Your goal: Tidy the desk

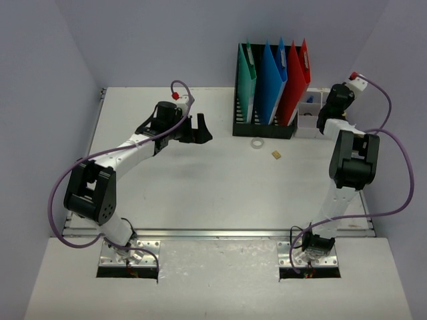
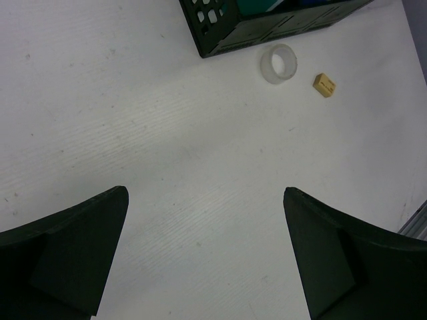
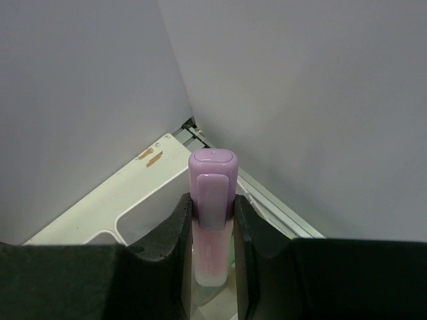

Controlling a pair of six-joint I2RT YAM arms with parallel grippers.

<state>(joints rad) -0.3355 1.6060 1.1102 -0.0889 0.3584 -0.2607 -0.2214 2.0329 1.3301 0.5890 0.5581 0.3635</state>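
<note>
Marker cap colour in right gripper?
Marker cap is light purple; clearest in right wrist view.

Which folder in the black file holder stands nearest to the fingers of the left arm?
The green folder, at the left end of the file holder. The blue folders and the red folder stand further to the right.

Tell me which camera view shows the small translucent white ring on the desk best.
The left wrist view: the small translucent white ring appears large, its hollow centre clear. The top external view shows only a tiny circle. The right wrist view misses it.
</note>
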